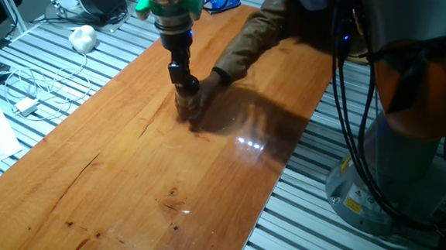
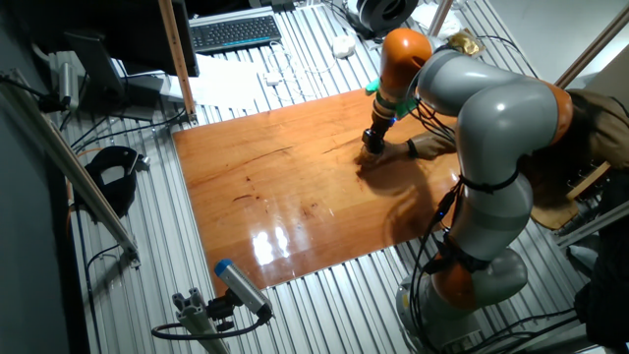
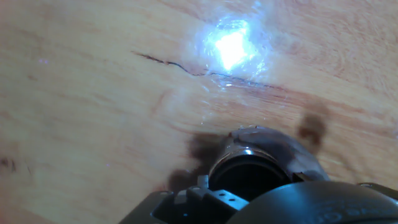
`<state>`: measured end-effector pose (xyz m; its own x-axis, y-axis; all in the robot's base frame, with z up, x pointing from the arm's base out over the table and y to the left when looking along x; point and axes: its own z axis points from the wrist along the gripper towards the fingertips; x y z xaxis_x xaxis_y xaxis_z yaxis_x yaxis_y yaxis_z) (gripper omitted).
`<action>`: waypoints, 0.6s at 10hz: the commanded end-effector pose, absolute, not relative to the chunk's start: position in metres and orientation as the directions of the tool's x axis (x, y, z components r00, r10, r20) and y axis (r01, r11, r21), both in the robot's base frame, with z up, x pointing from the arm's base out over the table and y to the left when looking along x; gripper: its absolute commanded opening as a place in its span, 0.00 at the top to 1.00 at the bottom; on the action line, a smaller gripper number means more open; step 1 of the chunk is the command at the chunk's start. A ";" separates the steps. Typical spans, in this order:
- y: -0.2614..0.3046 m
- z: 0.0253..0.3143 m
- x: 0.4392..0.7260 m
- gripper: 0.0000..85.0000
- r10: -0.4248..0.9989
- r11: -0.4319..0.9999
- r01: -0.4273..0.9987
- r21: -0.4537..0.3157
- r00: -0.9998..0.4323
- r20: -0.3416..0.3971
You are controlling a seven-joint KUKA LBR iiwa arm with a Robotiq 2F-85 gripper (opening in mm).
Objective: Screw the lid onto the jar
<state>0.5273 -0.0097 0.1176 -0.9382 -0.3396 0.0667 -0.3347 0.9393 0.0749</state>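
The clear glass jar (image 1: pixel 187 106) stands upright on the wooden table (image 1: pixel 126 181), near its far middle. The glossy black lid (image 1: pixel 186 84) sits on top of the jar. My gripper (image 1: pixel 183 74) comes straight down from above, and its black fingers are shut on the lid. A person's hand (image 1: pixel 212 84) touches the jar from the right. In the other fixed view the gripper (image 2: pixel 373 138) stands over the jar (image 2: pixel 371 151). In the hand view the round black lid (image 3: pixel 249 175) lies just ahead of the fingers (image 3: pixel 205 198), with shiny glass (image 3: pixel 273 144) around it.
The person's sleeved arm (image 1: pixel 251 41) reaches across the table's far right. A white lumpy ball (image 1: pixel 82 36) and white cables (image 1: pixel 31 90) lie on the ribbed bench to the left. A keyboard (image 2: pixel 234 32) is behind the table. The robot base (image 2: pixel 482 265) stands at the right edge.
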 end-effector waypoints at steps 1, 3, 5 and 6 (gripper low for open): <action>-0.008 0.116 0.526 0.80 -0.151 0.986 -0.145 0.077 -0.985 0.080; -0.008 0.116 0.525 0.80 -0.021 0.995 -0.011 0.100 -0.995 0.096; -0.008 0.114 0.522 0.80 0.127 0.982 0.139 0.127 -0.987 0.104; -0.006 0.113 0.521 0.80 0.207 0.967 0.218 0.131 -0.974 0.093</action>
<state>0.5218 -0.0067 0.1142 -0.9866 -0.1360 0.0897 -0.1238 0.9838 0.1297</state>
